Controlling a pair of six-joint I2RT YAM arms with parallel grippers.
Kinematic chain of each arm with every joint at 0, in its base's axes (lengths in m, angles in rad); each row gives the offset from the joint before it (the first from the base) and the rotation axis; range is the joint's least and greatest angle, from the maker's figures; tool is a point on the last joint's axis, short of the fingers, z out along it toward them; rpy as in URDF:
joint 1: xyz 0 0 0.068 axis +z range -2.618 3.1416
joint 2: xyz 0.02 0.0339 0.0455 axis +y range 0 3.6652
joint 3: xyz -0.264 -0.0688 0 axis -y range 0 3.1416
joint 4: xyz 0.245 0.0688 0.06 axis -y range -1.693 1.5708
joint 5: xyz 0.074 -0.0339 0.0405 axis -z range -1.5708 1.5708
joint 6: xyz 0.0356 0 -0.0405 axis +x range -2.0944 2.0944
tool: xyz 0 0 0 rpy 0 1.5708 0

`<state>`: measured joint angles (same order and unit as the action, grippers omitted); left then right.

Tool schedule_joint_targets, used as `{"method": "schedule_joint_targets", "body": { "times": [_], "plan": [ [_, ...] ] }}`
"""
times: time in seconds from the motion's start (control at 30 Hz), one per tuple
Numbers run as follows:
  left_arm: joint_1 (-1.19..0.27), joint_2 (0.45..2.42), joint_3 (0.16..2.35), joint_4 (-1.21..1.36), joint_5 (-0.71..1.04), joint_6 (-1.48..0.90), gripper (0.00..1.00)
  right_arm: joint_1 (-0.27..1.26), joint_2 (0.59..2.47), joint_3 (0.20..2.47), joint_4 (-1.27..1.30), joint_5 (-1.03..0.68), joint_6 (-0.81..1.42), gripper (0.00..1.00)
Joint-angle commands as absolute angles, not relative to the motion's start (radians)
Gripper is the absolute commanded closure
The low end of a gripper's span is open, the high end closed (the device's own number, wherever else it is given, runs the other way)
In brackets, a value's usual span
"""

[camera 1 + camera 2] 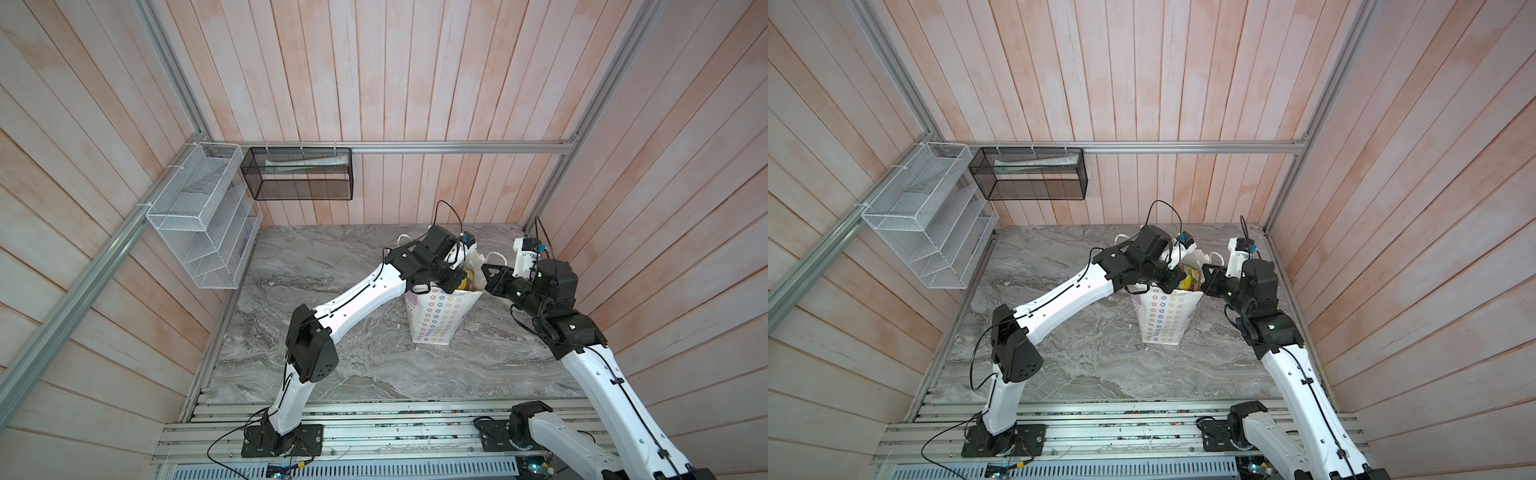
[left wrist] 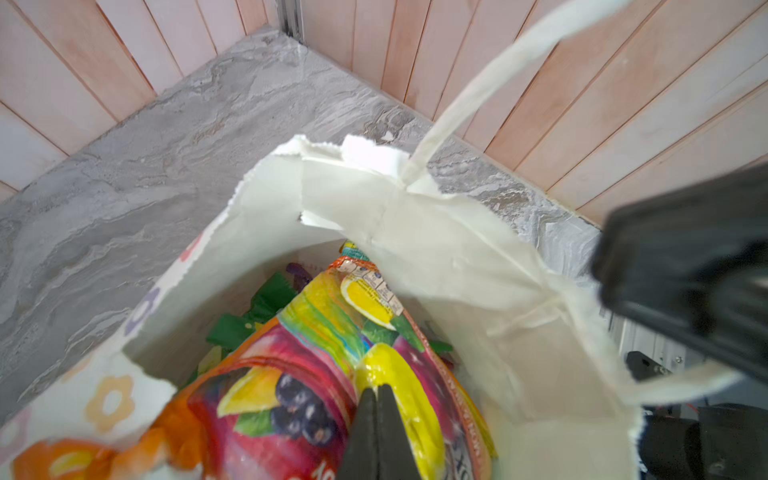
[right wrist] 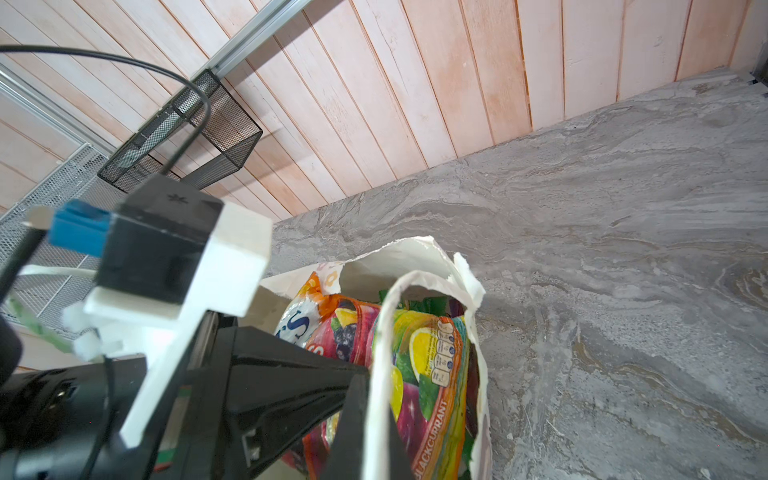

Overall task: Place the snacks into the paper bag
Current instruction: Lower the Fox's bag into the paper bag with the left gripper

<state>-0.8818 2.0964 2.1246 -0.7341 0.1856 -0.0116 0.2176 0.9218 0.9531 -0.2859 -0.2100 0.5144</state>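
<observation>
Paper bag: the paper bag (image 1: 436, 320) (image 1: 1163, 320) stands upright on the grey table (image 1: 332, 357), toward the back and the right. Its mouth is open and its top edge looks torn. Rows of small coloured flowers run down its side.

Snacks: the snacks (image 2: 307, 365) (image 3: 419, 374) are inside the bag, packed close together. The top packet is orange and pink, with lemon slices and dark berries on it. Green packets show deeper down.

Left gripper: the left gripper (image 2: 377, 390) (image 1: 459, 282) reaches down into the bag's mouth from the left side. Its two fingers are pressed together. The tips lie against the yellow part of the top packet. I cannot tell if any of the packet is pinched between them.

Right gripper: the right gripper (image 3: 374, 415) (image 1: 485, 272) sits at the right side of the bag's mouth. Its fingers are closed inside the loop of the bag's white handle strip.

Both grippers: they are near each other, with the bag's open mouth between them.

On the walls: a white wire rack (image 1: 199, 232) and a black mesh basket (image 1: 299, 178) hang well apart from the bag. A long pale thing lies in the basket.
</observation>
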Motion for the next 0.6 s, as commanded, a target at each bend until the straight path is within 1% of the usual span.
{"method": "schedule_joint_targets", "body": {
  "times": [0.0, 0.1, 0.13, 0.2, 0.3, 0.37, 0.43, 0.57],
  "plan": [
    [-0.879, 2.094, 2.115, -0.789, 0.111, -0.031, 0.97, 0.212, 0.915, 0.984, -0.296, -0.196, 0.491, 1.00],
    [-0.879, 2.113, 2.142, -0.836, 0.071, -0.048, 0.97, 0.212, 0.921, 0.988, -0.296, -0.193, 0.488, 1.00],
    [-0.879, 2.128, 2.178, -0.866, 0.068, -0.058, 0.97, 0.212, 0.923, 0.989, -0.293, -0.193, 0.487, 1.00],
    [-0.879, 2.161, 2.272, -0.925, 0.079, -0.071, 0.93, 0.212, 0.930, 0.994, -0.293, -0.192, 0.486, 1.00],
    [-0.879, 2.182, 2.429, -0.987, 0.145, -0.109, 0.93, 0.212, 0.934, 0.999, -0.292, -0.193, 0.486, 1.00],
    [-0.879, 2.144, 2.438, -0.937, 0.181, -0.137, 0.91, 0.212, 0.934, 0.999, -0.290, -0.193, 0.487, 1.00],
    [-0.879, 2.099, 2.414, -0.889, 0.172, -0.155, 0.91, 0.212, 0.933, 1.001, -0.292, -0.193, 0.488, 1.00],
    [-0.879, 2.074, 2.411, -0.911, 0.059, -0.161, 0.92, 0.212, 0.925, 1.001, -0.300, -0.193, 0.489, 1.00]
  ]
}}
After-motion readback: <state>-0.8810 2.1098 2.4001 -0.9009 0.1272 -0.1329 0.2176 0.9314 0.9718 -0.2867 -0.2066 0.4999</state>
